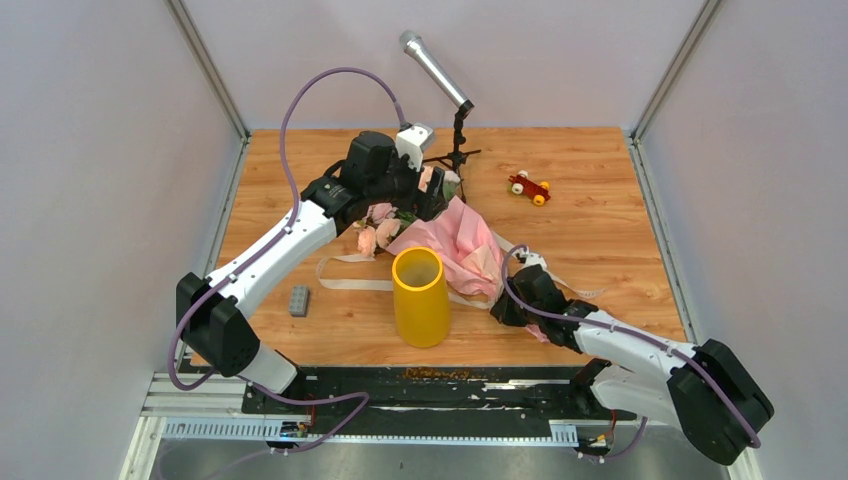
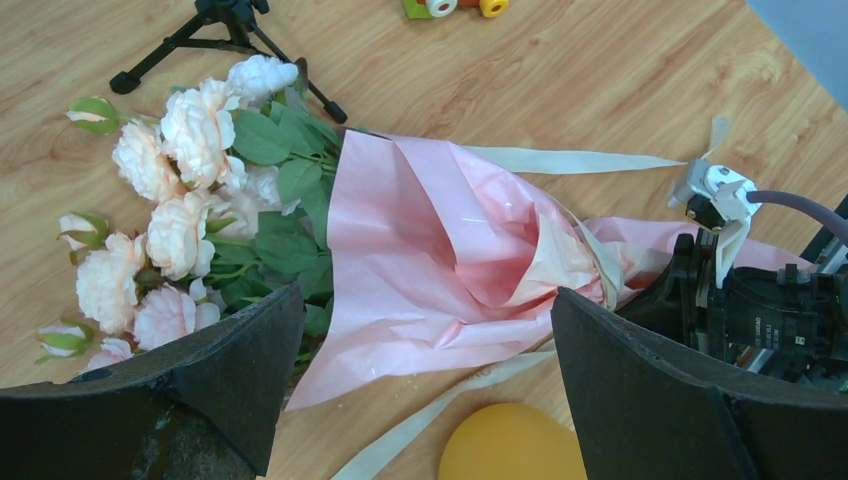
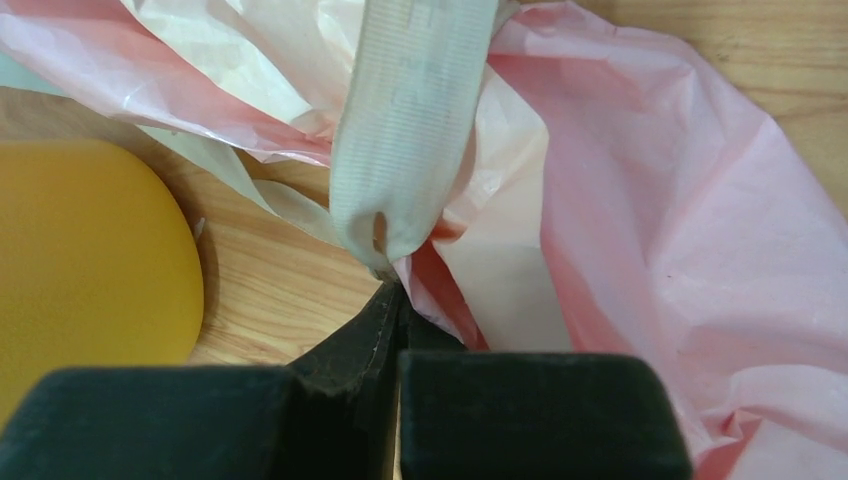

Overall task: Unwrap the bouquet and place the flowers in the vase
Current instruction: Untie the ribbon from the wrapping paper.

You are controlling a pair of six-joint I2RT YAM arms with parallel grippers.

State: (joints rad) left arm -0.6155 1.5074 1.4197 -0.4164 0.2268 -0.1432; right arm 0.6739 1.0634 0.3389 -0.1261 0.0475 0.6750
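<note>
The bouquet (image 1: 460, 240) lies on the table behind the yellow vase (image 1: 420, 300), its pink paper (image 2: 430, 250) loosened and spread. The flowers (image 2: 180, 200), pale pink and peach roses with green leaves, stick out of its left end (image 1: 378, 225). My left gripper (image 2: 425, 300) hovers open above the paper near the blooms (image 1: 425, 195). Down at the bouquet's stem end, my right gripper (image 1: 500, 305) is shut, its tips (image 3: 395, 290) pinching the end of the beige ribbon (image 3: 410, 130) right beside the paper (image 3: 650, 200). The vase (image 3: 90, 260) stands upright just left of it.
A microphone (image 1: 437, 70) on a small black tripod (image 2: 225, 20) stands at the back. A red toy car (image 1: 529, 187) sits at the back right and a small grey block (image 1: 299, 300) left of the vase. Loose ribbon (image 1: 345, 282) trails across the wood.
</note>
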